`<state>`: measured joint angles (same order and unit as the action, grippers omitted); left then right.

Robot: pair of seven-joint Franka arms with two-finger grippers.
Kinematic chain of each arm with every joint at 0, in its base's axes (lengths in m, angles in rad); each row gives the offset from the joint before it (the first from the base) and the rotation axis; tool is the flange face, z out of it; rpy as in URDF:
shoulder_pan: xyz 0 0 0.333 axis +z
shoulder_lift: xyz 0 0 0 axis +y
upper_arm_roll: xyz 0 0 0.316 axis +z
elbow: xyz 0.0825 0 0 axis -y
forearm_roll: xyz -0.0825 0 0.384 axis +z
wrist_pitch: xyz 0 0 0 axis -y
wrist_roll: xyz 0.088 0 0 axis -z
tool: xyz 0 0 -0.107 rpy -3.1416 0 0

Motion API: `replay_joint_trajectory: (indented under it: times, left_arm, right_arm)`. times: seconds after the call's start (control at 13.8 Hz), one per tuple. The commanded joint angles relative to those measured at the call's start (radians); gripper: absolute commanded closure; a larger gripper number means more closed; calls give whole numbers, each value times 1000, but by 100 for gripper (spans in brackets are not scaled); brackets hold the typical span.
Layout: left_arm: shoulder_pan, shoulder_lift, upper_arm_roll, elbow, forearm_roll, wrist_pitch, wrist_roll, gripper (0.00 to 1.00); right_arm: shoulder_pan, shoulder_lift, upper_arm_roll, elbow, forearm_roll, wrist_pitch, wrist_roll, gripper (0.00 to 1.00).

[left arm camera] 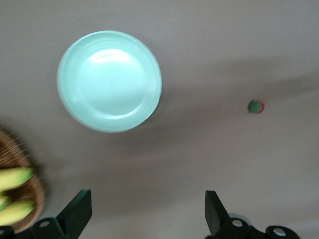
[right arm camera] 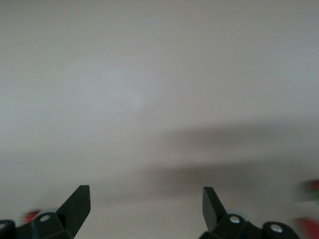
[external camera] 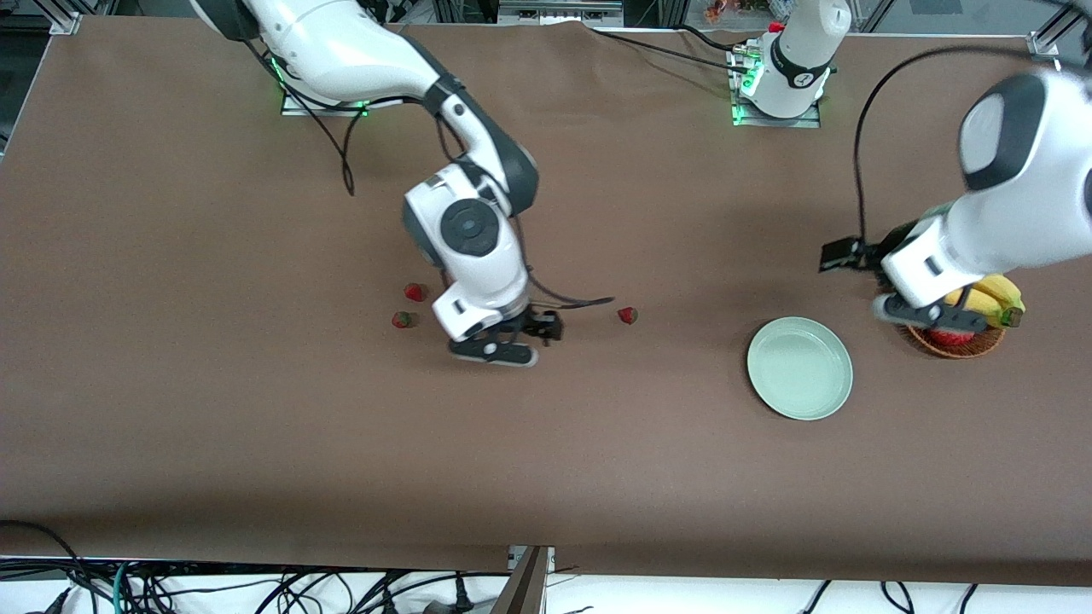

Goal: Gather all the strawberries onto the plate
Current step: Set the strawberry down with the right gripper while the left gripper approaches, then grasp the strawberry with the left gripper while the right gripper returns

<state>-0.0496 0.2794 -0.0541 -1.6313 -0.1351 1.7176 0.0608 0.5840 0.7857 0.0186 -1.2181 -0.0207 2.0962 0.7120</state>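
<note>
Three strawberries (external camera: 415,292) lie on the table, none in the plate (external camera: 800,367). Both the right gripper (external camera: 495,350) over the table between them and the left gripper (external camera: 926,314) over the table beside the basket (external camera: 955,341) are wide and hold nothing. A small berry could roll away if a finger bumps it.

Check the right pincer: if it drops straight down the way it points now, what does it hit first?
Probably bare table. The right pincer hangs open over plain brown tabletop, nothing between its fingers. The two tiny red strawberries lie off to one side; the third lies toward the round mint-green plate.

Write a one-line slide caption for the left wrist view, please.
Open left tool above bare table, plate empty, one strawberry lying apart.
</note>
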Motion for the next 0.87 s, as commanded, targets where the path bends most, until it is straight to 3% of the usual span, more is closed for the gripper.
replay_joint_trajectory:
  times: [0.0, 0.22, 0.58, 0.79]
  left_arm:
    - [-106, 40, 7, -48, -24, 126, -140, 0]
    - [-275, 145, 8, -119, -3, 383, -341, 0]
    - [-409, 325, 10, -134, 29, 640, -427, 0]
    - [-423, 383, 8, -134, 31, 738, -430, 0]
  right_arm:
    - [-38, -100, -49, -199, -1, -7, -146, 1]
    - [-56, -134, -101, -329, 2, 8, -200, 1]
    - [-96, -114, -101, -429, 50, 93, -213, 3]
    - [-115, -112, -98, -468, 54, 102, -220, 13]
